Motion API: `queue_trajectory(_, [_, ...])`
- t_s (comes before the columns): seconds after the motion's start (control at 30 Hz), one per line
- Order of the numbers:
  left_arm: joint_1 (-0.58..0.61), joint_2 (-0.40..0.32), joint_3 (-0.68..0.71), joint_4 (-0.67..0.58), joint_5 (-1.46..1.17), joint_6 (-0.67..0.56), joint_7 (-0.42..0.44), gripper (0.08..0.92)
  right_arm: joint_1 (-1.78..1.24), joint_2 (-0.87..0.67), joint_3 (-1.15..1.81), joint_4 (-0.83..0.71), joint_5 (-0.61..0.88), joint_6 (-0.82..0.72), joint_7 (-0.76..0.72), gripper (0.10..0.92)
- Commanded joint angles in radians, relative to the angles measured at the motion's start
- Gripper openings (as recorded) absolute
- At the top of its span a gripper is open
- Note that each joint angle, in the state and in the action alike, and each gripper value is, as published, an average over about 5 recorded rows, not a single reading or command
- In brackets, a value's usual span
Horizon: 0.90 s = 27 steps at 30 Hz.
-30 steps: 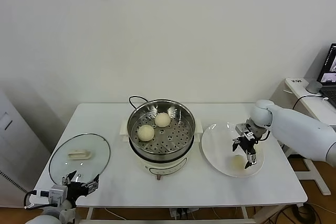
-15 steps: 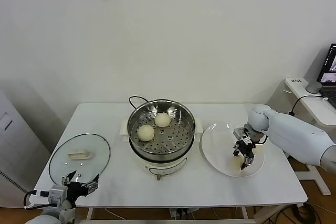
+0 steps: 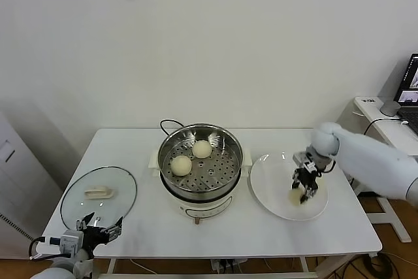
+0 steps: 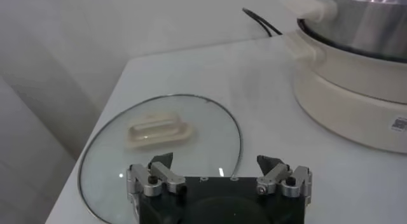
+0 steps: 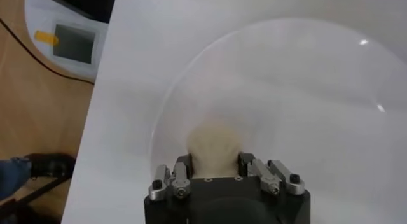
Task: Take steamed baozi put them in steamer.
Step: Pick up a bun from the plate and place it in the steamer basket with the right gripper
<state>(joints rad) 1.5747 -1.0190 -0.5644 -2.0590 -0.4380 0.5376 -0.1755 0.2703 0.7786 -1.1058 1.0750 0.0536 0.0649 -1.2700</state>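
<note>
Between right pincer fingers, baozi.

A white table carries a glass lid near its left front corner and a white plate toward its right. Beyond its right end stands what looks like a laptop.

No text or label can be read.

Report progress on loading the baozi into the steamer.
Done: two baozi sit on the perforated tray of the steamer. In hand: the right gripper is closed around a third baozi on the white plate. Left: carry it over. One other baozi shows on the plate, partly hidden behind the gripper. The left gripper waits open by the glass lid.
</note>
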Motion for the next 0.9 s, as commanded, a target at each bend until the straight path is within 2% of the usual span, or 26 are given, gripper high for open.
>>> queue_trajectory(0.03, [-0.003,0.004,0.007,0.006,0.001,-0.001,0.0,0.823,0.288,0.047,-0.079,0.017,0.089,0.085,-0.027,0.45])
queue_trajectory(0.3, [-0.021,0.02,0.036,0.011,0.002,0.0,0.0,0.823,0.396,0.213,-0.003,-0.037,0.121,0.3,-0.036,0.457])
queue_trajectory(0.63, [-0.024,0.027,0.048,0.01,0.003,-0.004,0.001,0.823,0.371,0.509,0.065,-0.092,0.043,0.647,-0.028,0.458])
queue_trajectory(0.9, [-0.02,0.021,0.05,0.006,0.008,-0.005,0.001,0.823,0.293,0.575,0.076,0.049,-0.079,0.79,-0.005,0.458])
